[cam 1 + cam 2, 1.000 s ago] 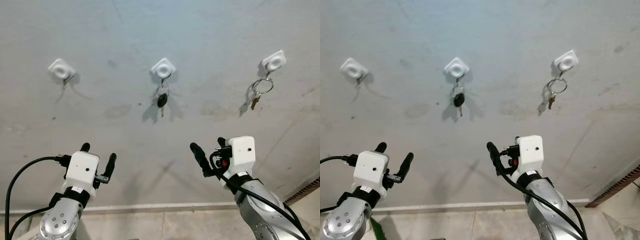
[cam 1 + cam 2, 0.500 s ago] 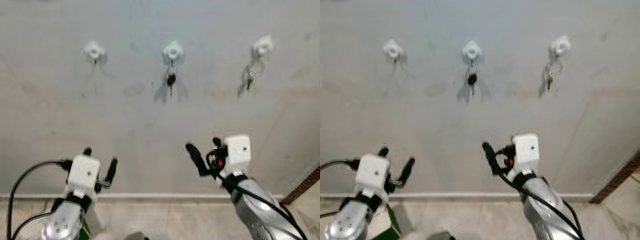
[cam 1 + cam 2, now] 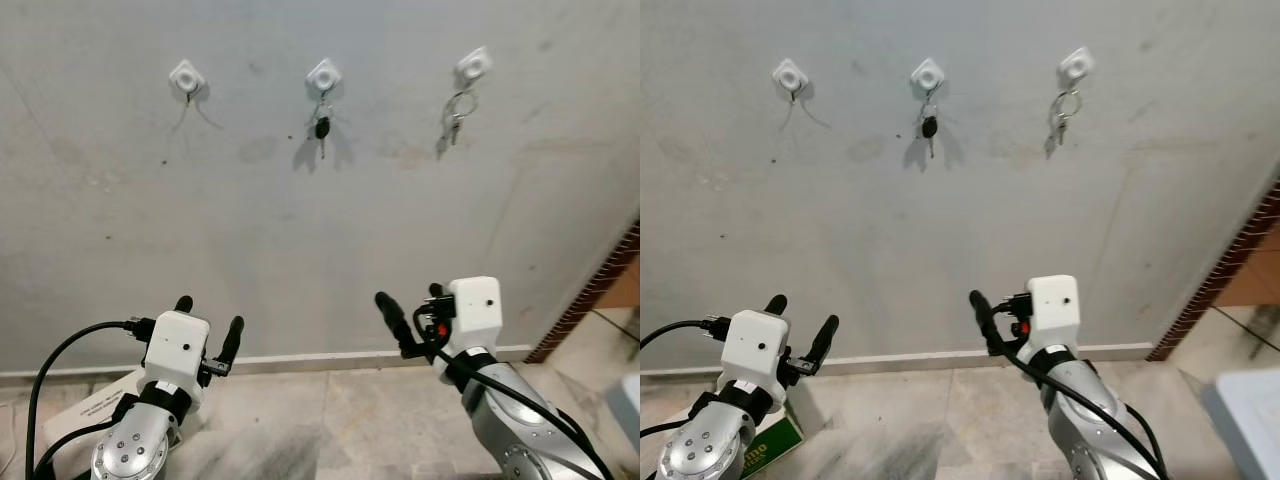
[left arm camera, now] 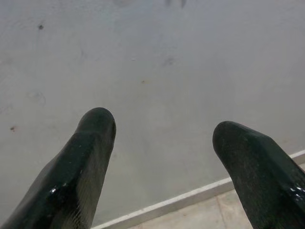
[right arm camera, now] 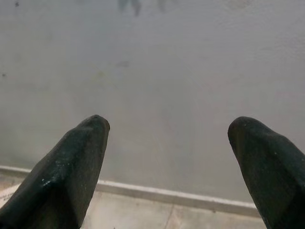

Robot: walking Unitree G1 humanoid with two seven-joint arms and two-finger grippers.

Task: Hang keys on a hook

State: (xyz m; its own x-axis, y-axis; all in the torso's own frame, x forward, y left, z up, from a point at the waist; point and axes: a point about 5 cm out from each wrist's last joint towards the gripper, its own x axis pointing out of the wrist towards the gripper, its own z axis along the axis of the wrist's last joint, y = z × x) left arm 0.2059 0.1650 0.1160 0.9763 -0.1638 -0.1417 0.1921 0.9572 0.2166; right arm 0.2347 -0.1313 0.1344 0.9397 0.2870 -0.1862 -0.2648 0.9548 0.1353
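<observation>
Three white hooks sit in a row high on the grey wall. The left hook (image 3: pixel 186 76) is bare. A black-headed key (image 3: pixel 322 128) hangs from the middle hook (image 3: pixel 323 74). A ring of silver keys (image 3: pixel 455 110) hangs from the right hook (image 3: pixel 473 66). My left gripper (image 3: pixel 208 320) and right gripper (image 3: pixel 412 300) are held low, far below the hooks, both open with nothing in them. In the wrist views the left gripper (image 4: pixel 162 129) and right gripper (image 5: pixel 169 129) face bare wall between spread fingers.
A white skirting board (image 3: pixel 330 358) runs along the foot of the wall above a tiled floor (image 3: pixel 360 410). A brick edge (image 3: pixel 590 290) rises at the right. A green and white box (image 3: pixel 760 452) lies on the floor at lower left, and a pale object (image 3: pixel 1250 410) at lower right.
The whole picture has shifted: the hooks now look smaller and higher and more floor shows, so the camera has drawn back from the wall. Both grippers stay open and empty.
</observation>
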